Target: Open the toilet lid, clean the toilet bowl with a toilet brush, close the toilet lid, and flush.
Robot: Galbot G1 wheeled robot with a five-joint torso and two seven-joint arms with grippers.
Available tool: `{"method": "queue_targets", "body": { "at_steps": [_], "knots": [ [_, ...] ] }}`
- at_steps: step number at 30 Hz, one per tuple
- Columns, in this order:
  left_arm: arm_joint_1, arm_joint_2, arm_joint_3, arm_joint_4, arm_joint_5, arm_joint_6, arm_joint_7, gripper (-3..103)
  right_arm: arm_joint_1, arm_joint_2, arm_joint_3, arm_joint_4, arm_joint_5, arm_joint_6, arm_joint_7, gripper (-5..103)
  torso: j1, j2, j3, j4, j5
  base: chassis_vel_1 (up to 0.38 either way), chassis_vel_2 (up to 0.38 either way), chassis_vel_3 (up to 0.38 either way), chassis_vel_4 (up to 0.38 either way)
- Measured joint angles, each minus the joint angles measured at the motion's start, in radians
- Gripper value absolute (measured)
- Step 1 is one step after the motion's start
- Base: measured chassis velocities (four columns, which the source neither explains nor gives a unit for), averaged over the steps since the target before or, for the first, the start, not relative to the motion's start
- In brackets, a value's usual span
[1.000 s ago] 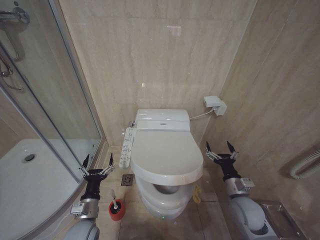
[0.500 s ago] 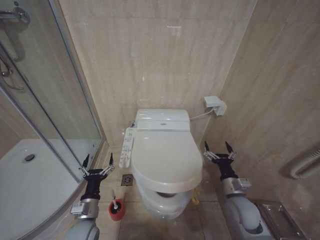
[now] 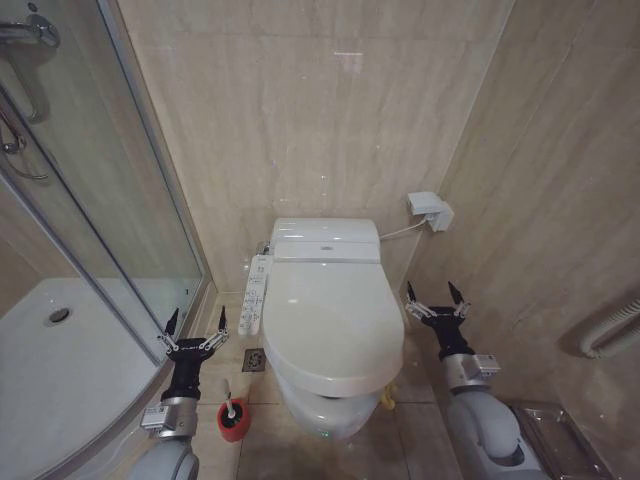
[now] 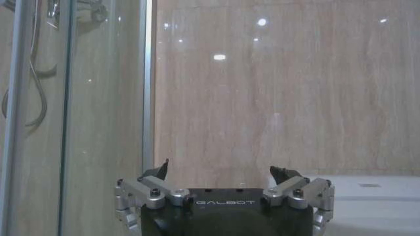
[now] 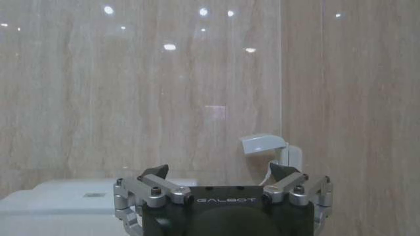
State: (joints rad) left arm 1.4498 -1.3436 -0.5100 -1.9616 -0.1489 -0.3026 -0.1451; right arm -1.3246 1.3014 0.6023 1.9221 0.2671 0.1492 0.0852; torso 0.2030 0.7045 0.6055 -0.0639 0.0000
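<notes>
Head view: toilet lid [image 3: 328,325] almost down over toilet bowl [image 3: 322,408]; toilet brush [image 3: 232,415] in red holder on floor. Left gripper [image 3: 196,326] and right gripper [image 3: 432,297] flank toilet, fingers spread, empty.
Left wrist view: left gripper [image 4: 223,173] faces wall.
Right wrist view: right gripper [image 5: 220,172] likewise.
Closing step apparently ending; flush remains.

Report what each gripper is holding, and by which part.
Nothing is held. The left gripper and right gripper are both open and empty, flanking the toilet lid.
</notes>
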Motion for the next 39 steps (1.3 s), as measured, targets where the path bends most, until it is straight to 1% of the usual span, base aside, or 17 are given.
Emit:
{"method": "queue_targets", "body": {
  "at_steps": [39],
  "knots": [
    [0.000,0.000,0.000,0.000,0.000,0.000,0.000,100,0.002,-0.001,-0.002,0.002,0.000,-0.006,0.004,100,0.000,0.000,0.000,-0.0002,0.0000,0.000,0.000,0.000,0.000]
  ]
}}
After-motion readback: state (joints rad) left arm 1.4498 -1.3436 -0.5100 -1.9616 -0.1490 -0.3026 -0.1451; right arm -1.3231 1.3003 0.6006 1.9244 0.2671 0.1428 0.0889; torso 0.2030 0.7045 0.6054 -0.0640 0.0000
